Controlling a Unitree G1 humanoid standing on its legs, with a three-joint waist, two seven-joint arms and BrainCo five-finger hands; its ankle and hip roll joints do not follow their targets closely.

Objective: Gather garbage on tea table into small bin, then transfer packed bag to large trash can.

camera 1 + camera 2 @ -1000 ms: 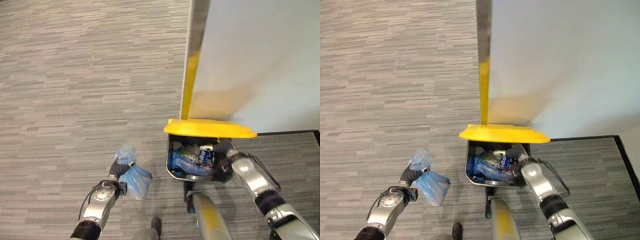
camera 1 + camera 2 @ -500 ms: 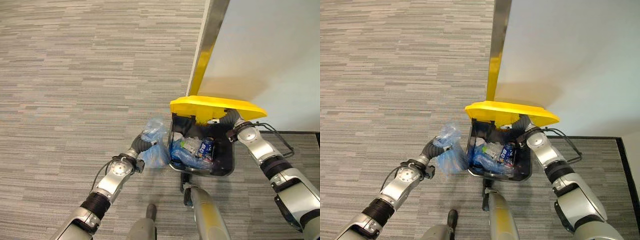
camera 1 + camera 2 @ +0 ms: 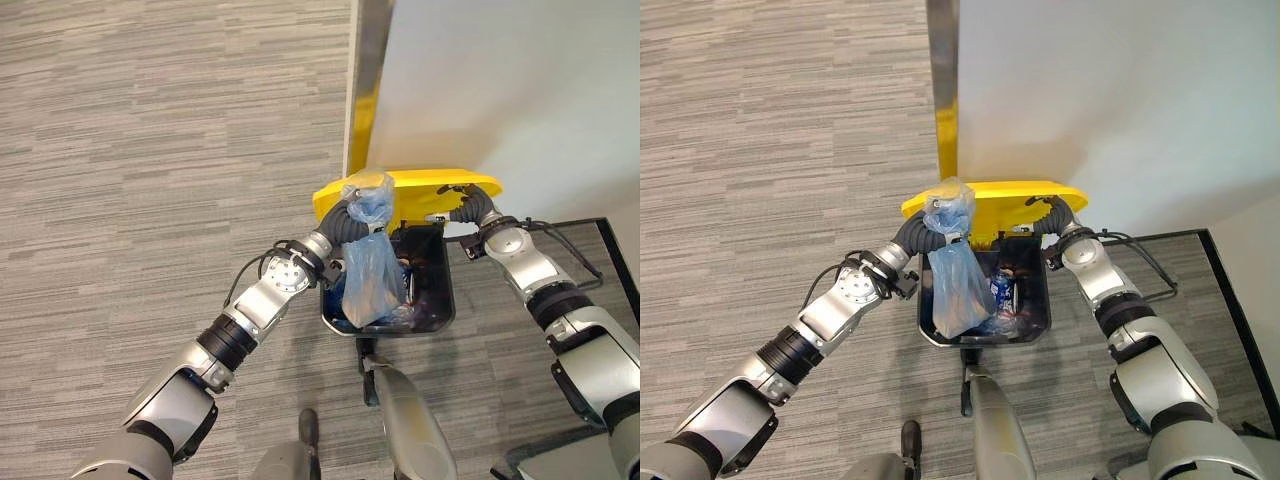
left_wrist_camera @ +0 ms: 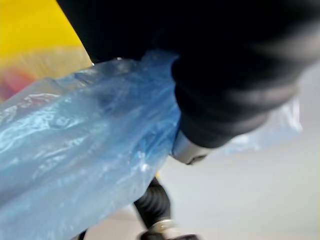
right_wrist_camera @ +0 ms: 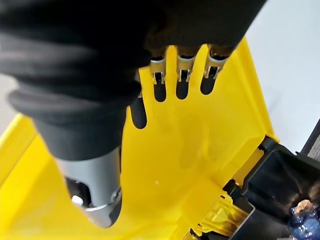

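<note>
Now hangs over the can (image 3: 436, 318), no longer left of it: bag (image 3: 372, 275) lifted and swung right, neck bunched in the curled fingers of the left hand (image 3: 345, 222). Holds the yellow lid (image 3: 410, 186) up higher than a second ago, right hand (image 3: 472, 207) with straight fingers (image 5: 181, 75) flat against its underside. Leaves only the release, by the look of it, with the bag hanging above the opening.

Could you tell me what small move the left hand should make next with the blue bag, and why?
Probably lower it a little and let go. The left hand grips the knotted top of the blue bag, which hangs over the open black trash can, its bottom already inside above the rubbish. The right hand presses straight fingers against the raised yellow lid, so the opening looks clear.
</note>
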